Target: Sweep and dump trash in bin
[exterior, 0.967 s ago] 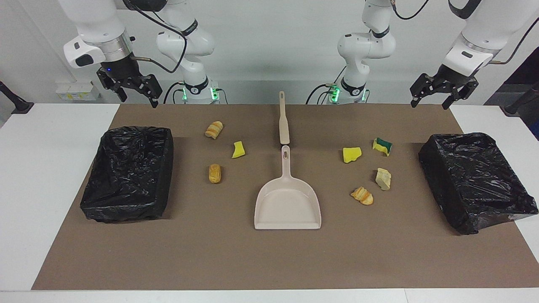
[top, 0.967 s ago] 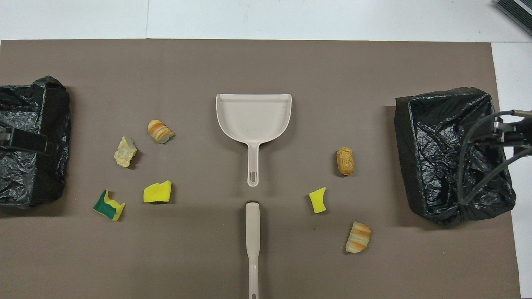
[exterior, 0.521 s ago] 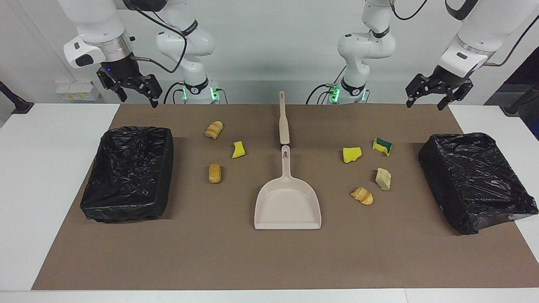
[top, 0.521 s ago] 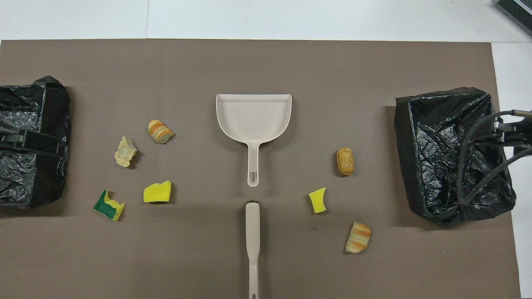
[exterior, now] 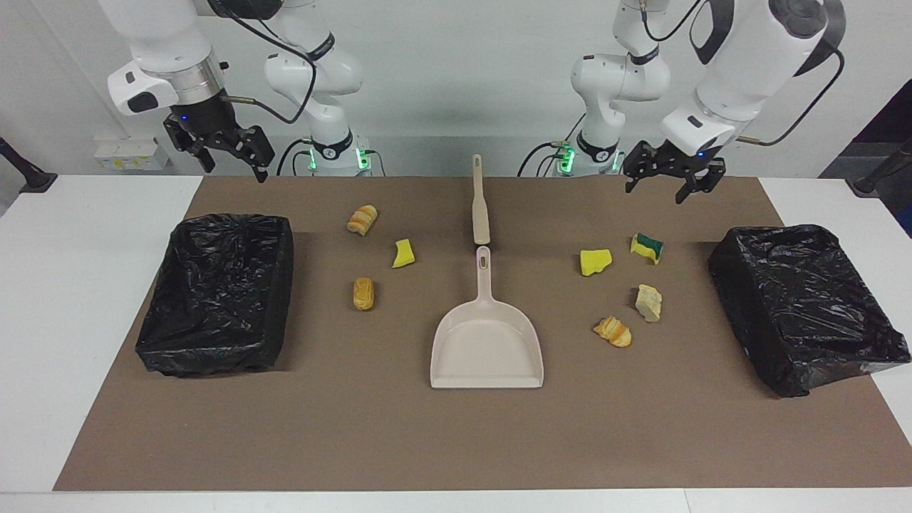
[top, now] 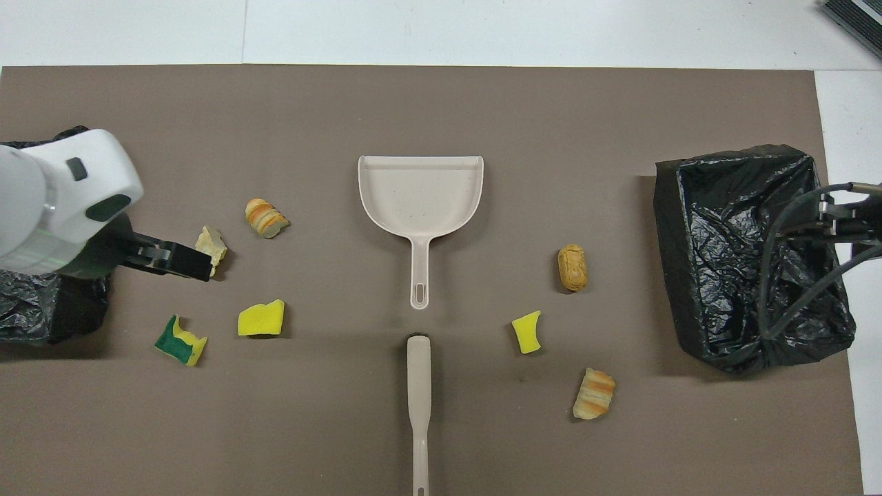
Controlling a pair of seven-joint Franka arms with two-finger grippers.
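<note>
Sweeping is not begun: all seven trash pieces [exterior: 613,331] are still scattered on the brown mat [exterior: 456,442], four toward the left arm's end, three toward the right arm's. Dustpan [exterior: 486,349] and brush [exterior: 479,203] lie untouched mid-mat. Two black-lined bins [exterior: 217,292] are counted, nothing seen inside. Left gripper [exterior: 670,182], jaws released, is held above the mat near the green-topped sponge [exterior: 647,247]; right gripper [exterior: 221,146], jaws released, waits raised

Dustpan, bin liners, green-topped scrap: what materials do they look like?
Dustpan: beige, smooth, probably rigid moulded plastic, with a moulded hang slot in its handle. Bin liners: thin glossy black plastic film, crinkled, with shiny highlights. Green-topped scrap: looks like yellow foam sponge with a green scouring layer, torn edges.
</note>
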